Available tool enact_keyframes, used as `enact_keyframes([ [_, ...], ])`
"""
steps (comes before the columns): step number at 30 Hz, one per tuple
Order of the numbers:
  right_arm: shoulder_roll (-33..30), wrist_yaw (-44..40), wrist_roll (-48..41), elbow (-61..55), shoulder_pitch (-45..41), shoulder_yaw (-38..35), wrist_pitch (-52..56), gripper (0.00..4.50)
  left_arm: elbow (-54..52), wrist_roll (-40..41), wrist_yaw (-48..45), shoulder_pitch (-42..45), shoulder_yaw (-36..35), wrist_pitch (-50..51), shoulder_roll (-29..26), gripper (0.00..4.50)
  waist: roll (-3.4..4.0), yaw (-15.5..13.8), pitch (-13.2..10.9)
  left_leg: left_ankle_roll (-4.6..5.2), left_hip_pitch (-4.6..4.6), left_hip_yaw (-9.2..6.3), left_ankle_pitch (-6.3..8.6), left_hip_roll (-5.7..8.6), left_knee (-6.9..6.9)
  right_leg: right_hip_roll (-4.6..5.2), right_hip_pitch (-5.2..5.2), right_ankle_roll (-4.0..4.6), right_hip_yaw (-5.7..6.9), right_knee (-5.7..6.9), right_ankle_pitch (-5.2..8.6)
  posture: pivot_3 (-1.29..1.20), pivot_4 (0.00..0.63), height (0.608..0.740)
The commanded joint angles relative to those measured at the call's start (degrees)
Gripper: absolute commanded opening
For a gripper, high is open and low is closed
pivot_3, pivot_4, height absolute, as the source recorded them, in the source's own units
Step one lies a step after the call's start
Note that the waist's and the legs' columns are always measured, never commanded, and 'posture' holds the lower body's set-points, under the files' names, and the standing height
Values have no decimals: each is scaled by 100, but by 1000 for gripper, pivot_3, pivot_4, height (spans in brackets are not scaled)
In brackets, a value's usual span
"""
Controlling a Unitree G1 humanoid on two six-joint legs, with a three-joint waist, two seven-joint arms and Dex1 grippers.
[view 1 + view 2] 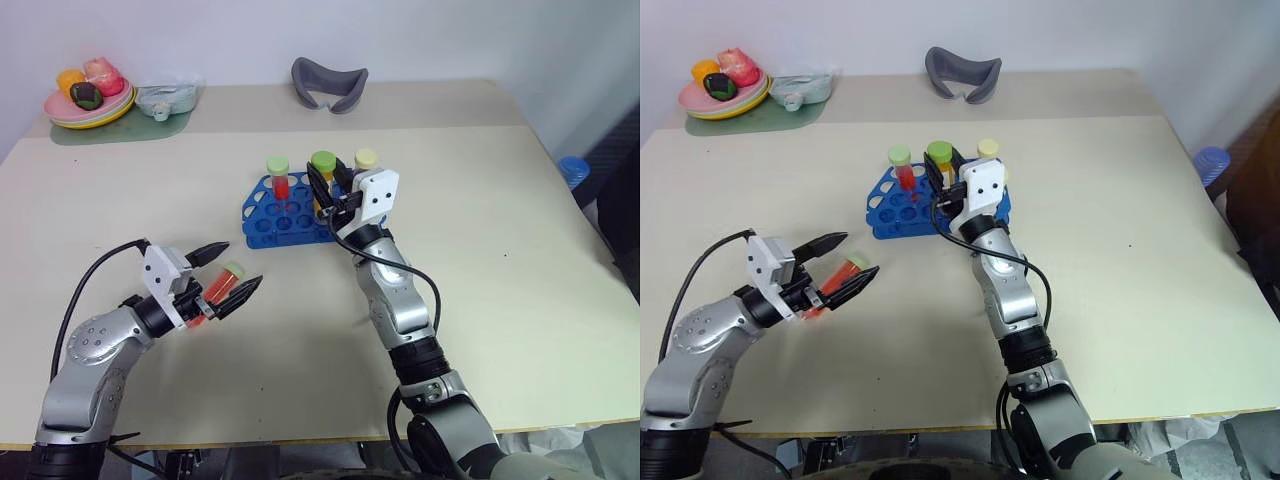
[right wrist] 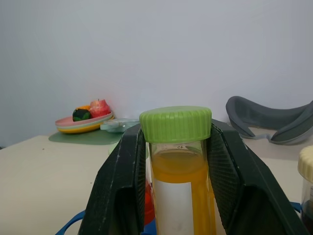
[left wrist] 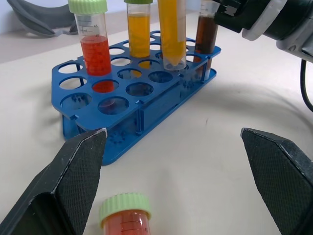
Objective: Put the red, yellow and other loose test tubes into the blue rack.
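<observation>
1. Blue rack [image 1: 285,212] stands near the middle of the frame in the left eye view, on the pale surface [image 1: 520,300]. It already carries a red-filled tube with a pale green cap [image 3: 93,46], an orange tube [image 3: 139,32] behind it, and a dark brown tube [image 3: 206,34] at the far corner.
2. Right gripper [image 1: 332,195] sits over the rack, its fingers closed tight around a yellow tube with a green cap [image 2: 180,171]. In the left wrist view this tube's rounded tip hangs just at a hole in the rack; I judge it is being lowered in and is not yet seated.
3. One loose red tube [image 1: 222,284] lies on the surface at lower left of the left eye view. Left gripper [image 1: 228,272] hovers around it with its fingers spread fully wide, gripping nothing.
4. Remaining, as I judge it: seat and release the yellow tube, then pick up the loose red tube and stand it in a free hole. Many holes are free.
5. Hard to make out: the loose tube's body is cut off at the bottom of the left wrist view, and partly masked by the fingers in the eye views. Whether the yellow tube's tip has entered its hole cannot be told.
</observation>
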State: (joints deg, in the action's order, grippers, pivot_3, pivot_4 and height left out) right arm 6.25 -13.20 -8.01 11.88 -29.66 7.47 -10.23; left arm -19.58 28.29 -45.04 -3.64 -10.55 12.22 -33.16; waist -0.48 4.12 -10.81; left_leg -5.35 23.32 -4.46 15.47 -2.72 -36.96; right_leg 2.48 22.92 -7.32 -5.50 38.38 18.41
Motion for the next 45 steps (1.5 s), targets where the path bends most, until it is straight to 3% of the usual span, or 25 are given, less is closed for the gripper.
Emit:
enact_keyframes([
  [1, 80, -7, -22, 46, -28, -81, -240, 1323, -201, 149, -43, 19, -199, 0, -75, 4500, 0, 0, 0, 0, 0, 0, 0, 0, 0, 0, 0, 0, 0, 0, 0, 0, 150, 740],
  [18, 97, -64, -39, 68, 97, -80, -354, 1323, -365, 223, 68, 481, -129, 520, -157, 4500, 0, 4, 0, -1, -2, 0, 0, 0, 0, 0, -1, 0, 0, 3, 0, 0, 150, 740],
  [45, 64, -199, -52, -275, 355, -91, -224, 1323, -701, 287, 127, 213, -204, 683, -118, 4500, 0, 1, 1, -1, -6, 0, -1, 0, 0, 0, -5, 0, 0, 5, 0, 0, 150, 740],
])
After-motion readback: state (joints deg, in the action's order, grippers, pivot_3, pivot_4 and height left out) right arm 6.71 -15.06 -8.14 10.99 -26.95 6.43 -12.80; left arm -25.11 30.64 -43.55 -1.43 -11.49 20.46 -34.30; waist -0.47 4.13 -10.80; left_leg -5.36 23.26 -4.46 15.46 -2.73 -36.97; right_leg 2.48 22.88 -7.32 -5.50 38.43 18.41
